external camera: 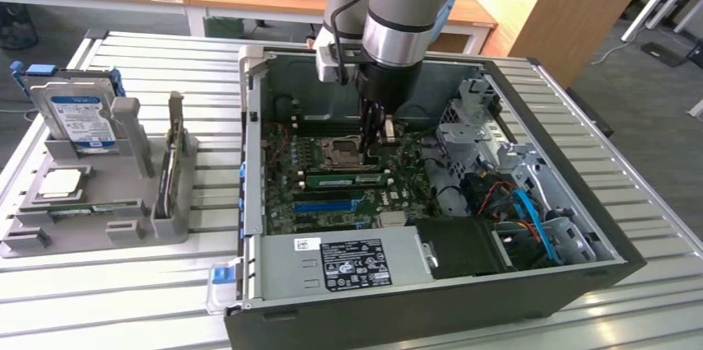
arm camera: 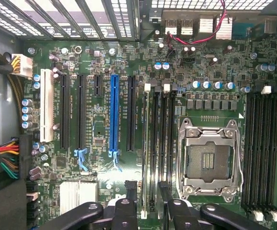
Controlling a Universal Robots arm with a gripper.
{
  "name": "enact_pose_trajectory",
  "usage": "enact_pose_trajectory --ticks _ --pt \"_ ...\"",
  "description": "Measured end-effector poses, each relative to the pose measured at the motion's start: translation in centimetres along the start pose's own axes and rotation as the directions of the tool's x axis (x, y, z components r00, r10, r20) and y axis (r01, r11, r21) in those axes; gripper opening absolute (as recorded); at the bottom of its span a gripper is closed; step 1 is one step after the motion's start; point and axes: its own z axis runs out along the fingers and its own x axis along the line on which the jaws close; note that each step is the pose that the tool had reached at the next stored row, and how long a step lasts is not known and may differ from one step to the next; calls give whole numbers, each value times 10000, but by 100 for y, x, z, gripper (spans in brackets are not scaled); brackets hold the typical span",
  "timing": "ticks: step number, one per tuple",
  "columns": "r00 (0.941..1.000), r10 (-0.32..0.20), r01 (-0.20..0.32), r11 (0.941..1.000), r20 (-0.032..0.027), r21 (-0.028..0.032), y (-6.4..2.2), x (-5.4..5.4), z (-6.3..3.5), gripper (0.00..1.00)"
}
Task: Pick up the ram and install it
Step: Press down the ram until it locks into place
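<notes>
The ram (external camera: 346, 177) is a narrow green stick standing in a memory slot on the motherboard, between the empty CPU socket (external camera: 341, 152) and the blue expansion slot. In the wrist view the ram (arm camera: 149, 143) shows edge-on as a pale strip in the slot furthest from the socket (arm camera: 207, 158). My gripper (external camera: 379, 142) hangs inside the open computer case, just above one end of the stick. Its black fingers (arm camera: 128, 191) stand apart, one on each side of the slot line, and the gripper (arm camera: 146, 188) is open with nothing held.
A grey holder (external camera: 99, 226) at the exterior view's left carries a blue-labelled hard drive (external camera: 79, 115), a silver CPU chip (external camera: 61, 184) and a thin green strip (external camera: 82, 212). Case walls (external camera: 250, 144), the drive cage (external camera: 472, 128) and cables (external camera: 528, 210) hem in the arm.
</notes>
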Motion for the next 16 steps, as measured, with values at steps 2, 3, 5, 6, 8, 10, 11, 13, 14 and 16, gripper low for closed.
enact_pose_trajectory --ticks 2,3,5,6,8,10,11,13,14,16 --pt "10000 0 0 10000 -1 0 0 0 0 29" --pt "10000 0 0 10000 0 0 0 0 0 29" --pt "10000 0 0 10000 0 0 0 0 0 23" --pt "10000 0 0 10000 0 0 0 0 0 17" --pt "10000 0 0 10000 0 0 0 0 0 11" --pt "10000 0 0 10000 0 0 0 0 0 11" --pt "10000 0 0 10000 1 0 0 0 0 11" --pt "10000 -2 2 10000 2 2 -11 0 1 11" --pt "10000 -1 1 10000 1 1 -28 0 1 11" --pt "10000 1 -1 10000 0 1 -75 0 2 11"
